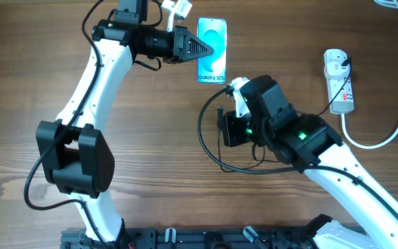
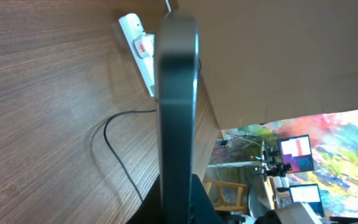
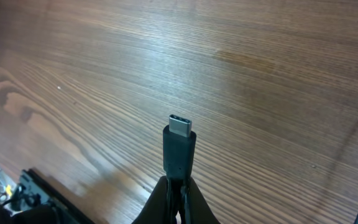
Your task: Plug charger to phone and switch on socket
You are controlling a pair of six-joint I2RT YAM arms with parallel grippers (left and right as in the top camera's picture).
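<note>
The phone [image 1: 212, 41] has a cyan screen and a white strip at its near end. My left gripper [image 1: 197, 47] is shut on its left edge. In the left wrist view the phone [image 2: 178, 93] stands edge-on between the jaws [image 2: 178, 211]. My right gripper [image 1: 224, 128] is shut on the charger's black connector [image 3: 179, 149], whose silver tip points away from the jaws [image 3: 179, 186], above bare wood. The thin black charger cable [image 1: 203, 138] loops left of and below the right gripper. The white socket [image 1: 338, 79] lies at the far right with a white plug in it; it also shows in the left wrist view [image 2: 138, 46].
The socket's white cord [image 1: 385, 135] curves along the right table edge. The left arm [image 1: 81, 104] spans the table's left side. A black rail [image 1: 185, 238] runs along the front edge. Wooden table surface [image 1: 157, 138] lies between the arms.
</note>
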